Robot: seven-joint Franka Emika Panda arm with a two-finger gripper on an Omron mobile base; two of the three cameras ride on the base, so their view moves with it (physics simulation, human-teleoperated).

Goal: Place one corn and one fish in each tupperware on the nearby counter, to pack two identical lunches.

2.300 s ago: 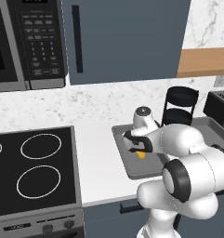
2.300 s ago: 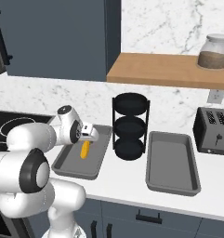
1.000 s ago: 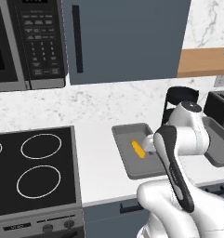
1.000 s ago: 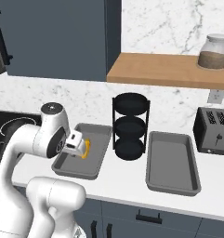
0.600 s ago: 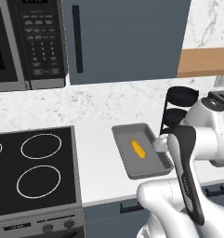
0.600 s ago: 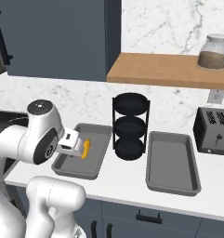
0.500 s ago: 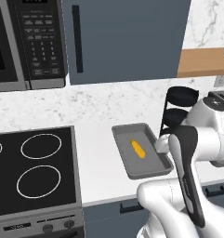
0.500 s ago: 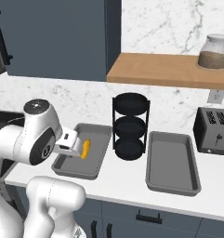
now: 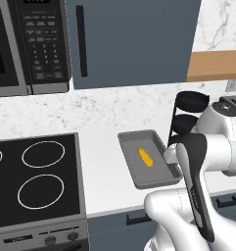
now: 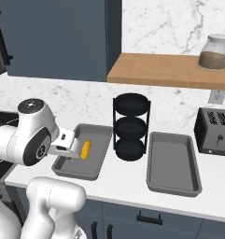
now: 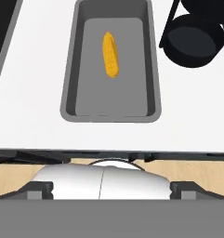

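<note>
With 1 small yellow corn cob (image 11: pixel 110 54) lying in the shallow grey rectangular tray (image 11: pixel 71 83) at 12 o'clock, my spread gripper (image 10: pixel 67 144) must next fetch a fish.

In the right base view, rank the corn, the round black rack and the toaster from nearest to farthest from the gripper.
1. The corn, right beside the gripper, in the left tray.
2. The round black rack, mid-counter, right of that tray.
3. The toaster, at the far right end.

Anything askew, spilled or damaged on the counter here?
Nothing stands out. One corn lies flat inside the left tupperware, the right tupperware sits square and empty, and the black rack stands upright between them.
</note>
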